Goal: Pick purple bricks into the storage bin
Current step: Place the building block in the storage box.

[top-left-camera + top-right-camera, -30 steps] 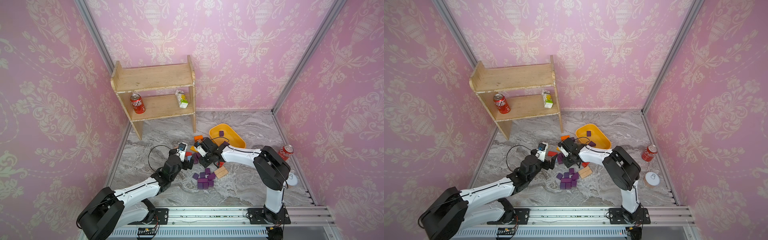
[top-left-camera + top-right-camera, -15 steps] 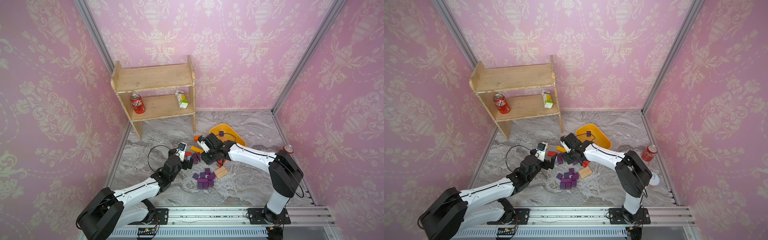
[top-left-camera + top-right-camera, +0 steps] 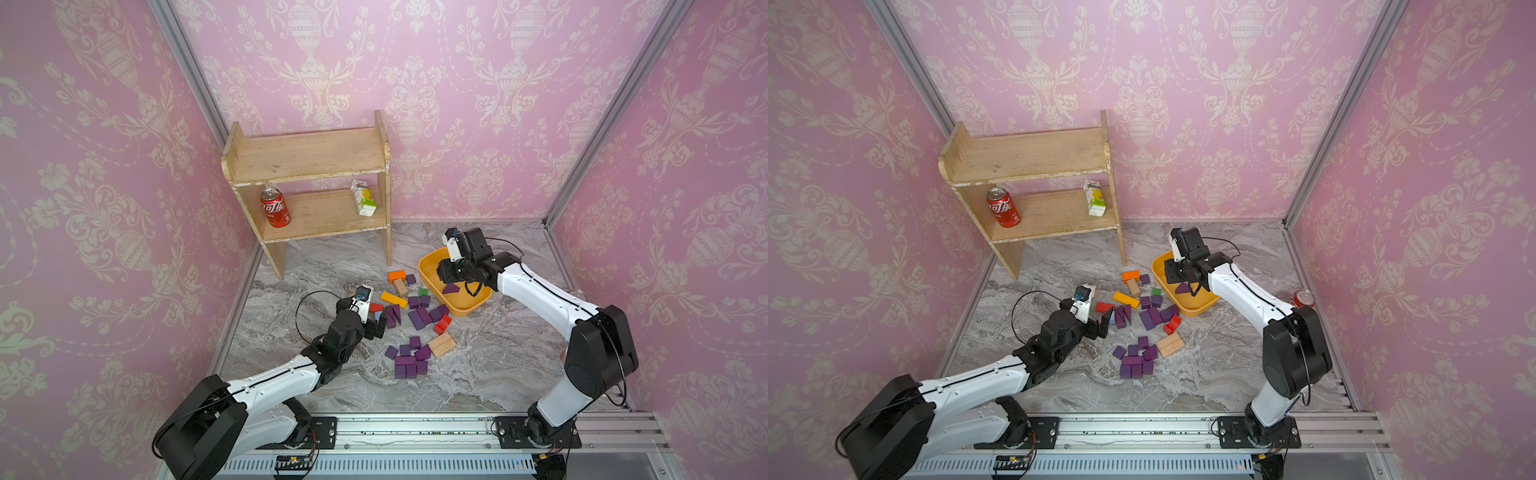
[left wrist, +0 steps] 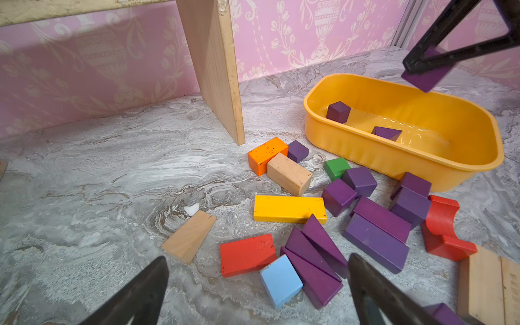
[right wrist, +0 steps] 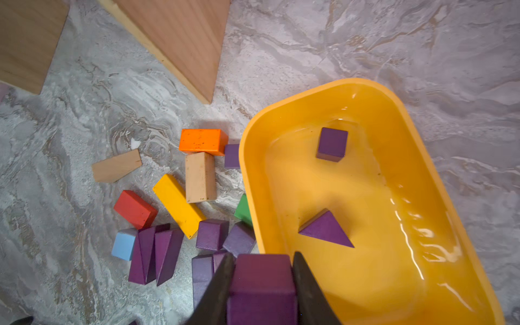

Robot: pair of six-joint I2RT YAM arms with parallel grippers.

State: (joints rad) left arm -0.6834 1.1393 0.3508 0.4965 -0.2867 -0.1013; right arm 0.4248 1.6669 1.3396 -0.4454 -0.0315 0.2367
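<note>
Since a second before, our right arm had swung forward and to the right, carrying one purple brick (image 5: 261,289). It hung clear of the floor, pinched between the jaws of the right gripper (image 5: 263,257). The brick sat right above the left rim of the storage bin (image 5: 249,168), and the basin opened to its right, where a purple cube (image 5: 332,144) and a purple wedge (image 5: 327,230) already lay. We judged a small shift rightward should come before letting go. Our left gripper (image 4: 257,257) stood wide open and empty, low over the purple bricks (image 4: 312,253) left on the floor — the nearer arm to them.
</note>
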